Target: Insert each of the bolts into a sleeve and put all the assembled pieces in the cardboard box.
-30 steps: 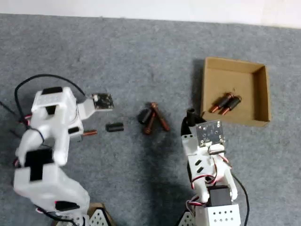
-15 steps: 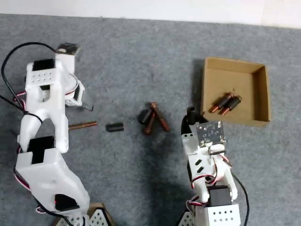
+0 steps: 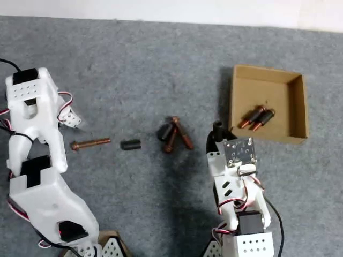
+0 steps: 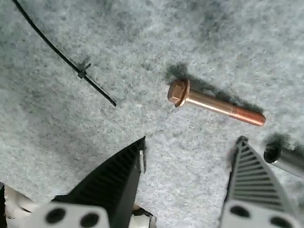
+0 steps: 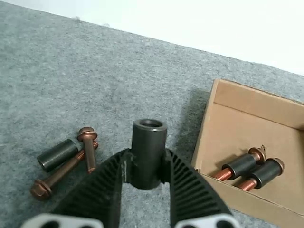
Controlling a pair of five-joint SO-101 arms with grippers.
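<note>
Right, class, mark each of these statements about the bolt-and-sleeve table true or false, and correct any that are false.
1. The right hand holds a black sleeve upright. True.
2. The cardboard box is empty. False: two assembled pieces lie in it.
3. The left hand is shut on a bolt. False: it is open, and the lone bolt lies free on the carpet.
4. Two bolts lie beside a loose sleeve on the carpet. True.
</note>
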